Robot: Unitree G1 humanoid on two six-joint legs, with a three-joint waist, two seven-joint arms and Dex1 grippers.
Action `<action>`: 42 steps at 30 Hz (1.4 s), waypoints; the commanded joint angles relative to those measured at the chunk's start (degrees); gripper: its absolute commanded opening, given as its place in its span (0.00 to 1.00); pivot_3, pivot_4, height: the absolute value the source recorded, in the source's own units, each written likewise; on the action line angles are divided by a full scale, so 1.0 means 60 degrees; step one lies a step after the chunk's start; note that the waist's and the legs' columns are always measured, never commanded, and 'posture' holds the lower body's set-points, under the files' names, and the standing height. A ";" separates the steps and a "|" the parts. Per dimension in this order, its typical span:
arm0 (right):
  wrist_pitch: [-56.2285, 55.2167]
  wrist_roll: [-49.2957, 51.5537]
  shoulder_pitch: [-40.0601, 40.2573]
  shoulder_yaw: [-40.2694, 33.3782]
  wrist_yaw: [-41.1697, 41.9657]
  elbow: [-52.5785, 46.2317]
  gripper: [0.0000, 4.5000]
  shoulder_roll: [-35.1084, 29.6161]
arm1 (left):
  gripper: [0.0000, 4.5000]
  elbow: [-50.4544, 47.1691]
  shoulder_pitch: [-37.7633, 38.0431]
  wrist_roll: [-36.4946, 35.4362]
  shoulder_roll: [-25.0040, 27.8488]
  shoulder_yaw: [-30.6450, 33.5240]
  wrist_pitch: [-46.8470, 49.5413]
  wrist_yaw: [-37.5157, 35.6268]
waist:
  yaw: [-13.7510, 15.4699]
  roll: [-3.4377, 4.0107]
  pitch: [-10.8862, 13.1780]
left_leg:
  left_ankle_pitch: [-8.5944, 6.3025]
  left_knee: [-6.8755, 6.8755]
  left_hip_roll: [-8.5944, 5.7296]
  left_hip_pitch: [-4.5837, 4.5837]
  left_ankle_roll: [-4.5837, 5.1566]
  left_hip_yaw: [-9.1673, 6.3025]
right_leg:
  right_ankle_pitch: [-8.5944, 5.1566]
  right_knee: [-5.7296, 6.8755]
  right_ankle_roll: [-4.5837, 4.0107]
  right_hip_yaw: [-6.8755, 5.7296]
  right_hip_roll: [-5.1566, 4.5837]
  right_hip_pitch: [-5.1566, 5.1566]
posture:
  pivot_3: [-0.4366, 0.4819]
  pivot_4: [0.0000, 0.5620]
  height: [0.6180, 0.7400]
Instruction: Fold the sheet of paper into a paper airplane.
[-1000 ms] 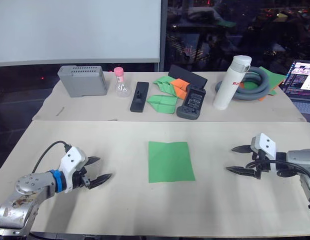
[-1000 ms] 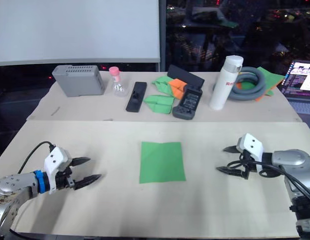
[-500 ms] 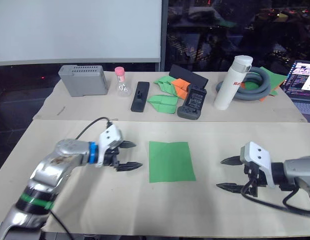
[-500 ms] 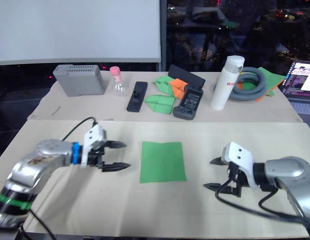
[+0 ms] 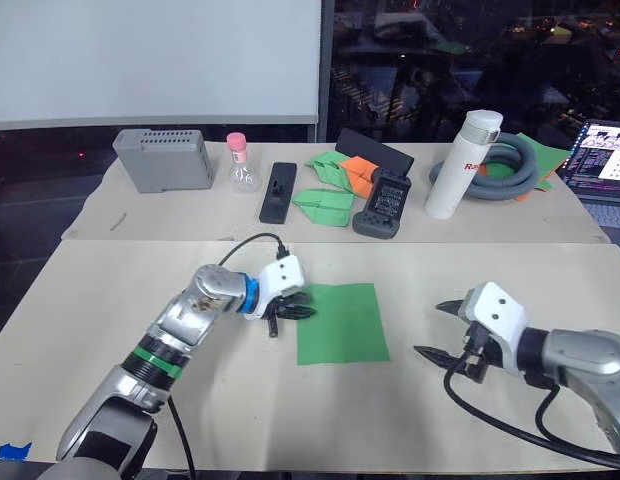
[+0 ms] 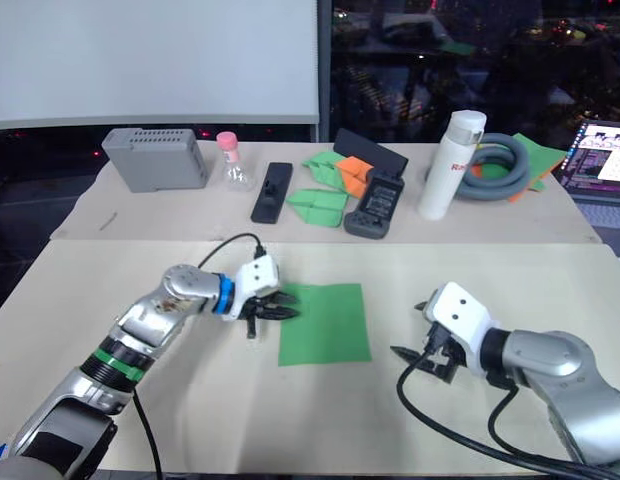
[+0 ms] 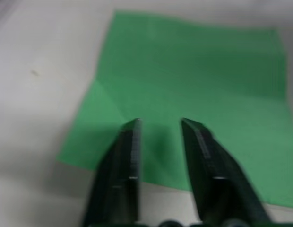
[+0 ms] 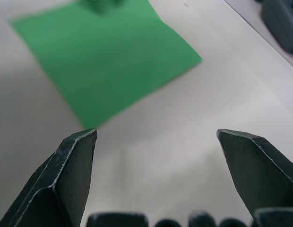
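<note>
Sheet of paper (image 5: 338,322) lying flat, unfolded, folding seemingly not begun; left end effector (image 5: 298,306), slightly parted, empty, reaching its edge; right end effector (image 5: 440,331) waiting beside it, wide open, empty.

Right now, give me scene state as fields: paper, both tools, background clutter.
paper: sheet of paper, green, flat on the near table, unfolded
left tool: left tool nearly closed, tips over the paper's left edge
right tool: right tool open, right of the paper, apart from it
background: far table holds folded green and orange papers, white bottle, grey box
</note>
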 commanded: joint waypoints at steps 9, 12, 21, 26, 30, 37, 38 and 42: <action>-0.2566 -0.2075 -0.3213 0.2195 -0.0545 0.4125 1.00 0.1382 | 0.01 -0.0346 0.1133 0.0477 -0.0320 -0.0023 0.0653 0.0767 | -0.0027 0.0003 -0.0006 | 0.0002 0.0002 0.0002 0.0044 -0.0003 0.0004 | -0.0005 0.0027 0.0009 0.0012 -0.0004 0.0012 | 0.48 0.27 1.00; -0.3204 -0.2679 -0.4144 0.2827 -0.0343 0.5536 1.00 0.1567 | 0.01 -0.0603 0.1356 0.0531 -0.0328 0.0082 0.0845 0.0930 | -0.0036 0.0003 -0.0006 | 0.0003 0.0001 0.0001 0.0047 -0.0005 0.0003 | -0.0005 0.0039 0.0009 0.0012 -0.0004 0.0010 | 0.48 0.27 1.00; -0.3937 -0.2738 -0.5199 0.3334 0.0886 0.7238 0.37 0.2012 | 0.00 -0.1056 0.1813 0.0595 -0.0185 0.0281 0.1131 0.1272 | -0.0072 0.0004 -0.0006 | 0.0004 0.0001 0.0008 0.0049 -0.0007 -0.0009 | -0.0005 0.0063 0.0009 0.0009 -0.0004 0.0004 | 0.48 0.27 1.00; -0.3901 -0.2485 -0.5179 0.3500 0.1570 0.7344 0.00 0.2576 | 0.00 -0.1160 0.1815 0.0580 -0.0230 0.0310 0.1256 0.1377 | -0.0156 0.0006 -0.0008 | 0.0006 0.0000 0.0012 0.0054 -0.0010 -0.0010 | -0.0005 0.0066 0.0009 0.0009 -0.0004 0.0005 | 0.48 0.27 1.00; -0.3891 -0.2287 -0.5104 0.3259 0.1747 0.7487 0.00 0.2840 | 0.00 -0.1258 0.1820 0.0610 -0.0083 0.0171 0.1163 0.1193 | -0.0179 0.0007 -0.0009 | 0.0006 0.0000 0.0012 0.0057 -0.0010 -0.0015 | -0.0005 0.0071 0.0009 0.0009 -0.0004 0.0007 | 0.48 0.27 1.00; -0.3073 -0.0654 -0.5036 0.2344 0.2491 0.6845 0.00 0.3244 | 0.00 -0.1241 0.1838 0.0603 -0.0042 0.0246 0.1134 0.1286 | -0.0207 0.0007 -0.0009 | 0.0006 0.0000 0.0012 0.0056 -0.0010 -0.0017 | -0.0005 0.0070 0.0009 0.0009 -0.0004 0.0007 | 0.48 0.27 1.00; -0.2785 -0.0350 -0.5008 0.2307 0.2566 0.6563 0.00 0.3376 | 0.00 -0.1228 0.1844 0.0608 -0.0054 0.0239 0.1125 0.1298 | -0.0209 0.0008 -0.0009 | 0.0006 -0.0001 0.0012 0.0055 -0.0010 -0.0018 | -0.0005 0.0069 0.0009 0.0009 -0.0004 0.0007 | 0.48 0.27 1.00; -0.2437 -0.0321 -0.4863 0.2782 0.2477 0.5985 0.00 0.3802 | 0.00 -0.1191 0.1827 0.0606 -0.0133 0.0243 0.1129 0.1367 | -0.0208 0.0009 -0.0010 | 0.0006 -0.0001 0.0015 0.0058 -0.0011 -0.0023 | -0.0005 0.0074 0.0009 0.0009 -0.0004 0.0007 | 0.48 0.27 1.00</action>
